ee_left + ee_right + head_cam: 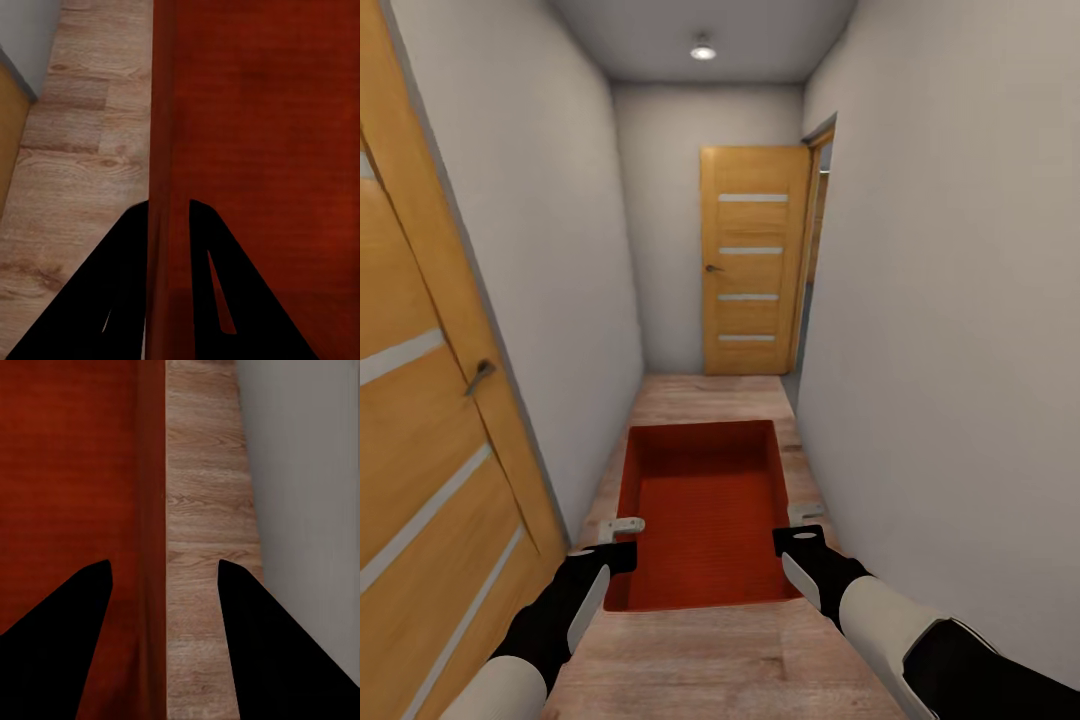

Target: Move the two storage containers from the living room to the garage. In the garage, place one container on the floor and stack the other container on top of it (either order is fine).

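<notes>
Left gripper jaws pinch the container wall; right gripper jaws spread astride.

The near left corner of the storage container is in view just below the left pincer, and the near right corner is hidden behind the right pincer; in both wrist views the bin runs off the picture's edges, so its ends cannot be seen. The near door is cut by the head view's left and bottom edges. Past the open far door, the room behind the doorway is a sliver too narrow to make out.
</notes>
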### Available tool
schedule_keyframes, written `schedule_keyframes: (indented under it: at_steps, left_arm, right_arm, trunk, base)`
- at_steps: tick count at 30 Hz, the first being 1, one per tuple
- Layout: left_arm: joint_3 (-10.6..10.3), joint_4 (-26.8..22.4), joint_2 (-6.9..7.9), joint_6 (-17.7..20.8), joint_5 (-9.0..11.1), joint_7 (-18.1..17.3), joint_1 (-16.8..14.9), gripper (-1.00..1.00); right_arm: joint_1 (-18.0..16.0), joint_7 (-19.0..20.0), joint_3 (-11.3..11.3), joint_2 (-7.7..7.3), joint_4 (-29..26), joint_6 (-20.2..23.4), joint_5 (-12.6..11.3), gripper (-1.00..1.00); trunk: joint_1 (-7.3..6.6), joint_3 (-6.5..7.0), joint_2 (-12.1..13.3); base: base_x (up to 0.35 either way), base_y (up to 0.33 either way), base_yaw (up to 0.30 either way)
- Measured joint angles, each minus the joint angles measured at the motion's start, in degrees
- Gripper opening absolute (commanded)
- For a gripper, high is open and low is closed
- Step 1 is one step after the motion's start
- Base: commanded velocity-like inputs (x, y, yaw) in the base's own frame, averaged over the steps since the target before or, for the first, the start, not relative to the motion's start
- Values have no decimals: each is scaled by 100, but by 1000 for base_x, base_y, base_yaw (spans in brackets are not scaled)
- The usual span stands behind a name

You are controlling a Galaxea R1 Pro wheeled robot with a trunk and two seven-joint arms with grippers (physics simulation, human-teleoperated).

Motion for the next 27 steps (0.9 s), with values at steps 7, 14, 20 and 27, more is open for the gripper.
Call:
schedule_keyframes:
  at_steps: [7, 14, 20, 27]
  left_arm:
    - [2, -1, -1, 3, -7, -3, 0, -100]
    - [12, -1, -3, 3, -33, -19, 0, -100]
    - [15, -1, -4, 2, -39, -23, 0, -100]
    - [19, -1, -5, 3, -51, -30, -1, -100]
  right_arm:
    - [2, 1, -3, 0, 0, 0, 2, -100]
    - [3, 1, -13, 0, -1, 0, 11, -100]
    - [3, 1, -14, 0, -2, 0, 12, -100]
    - [3, 2, -18, 0, -2, 1, 17, -100]
  trunk:
    - [0, 0, 0]
    - [0, 0, 0]
    - [0, 0, 0]
    - [0, 0, 0]
  base:
    - [322, 0, -7]
    - [322, 0, 0]
    - [322, 0, 0]
    - [322, 0, 0]
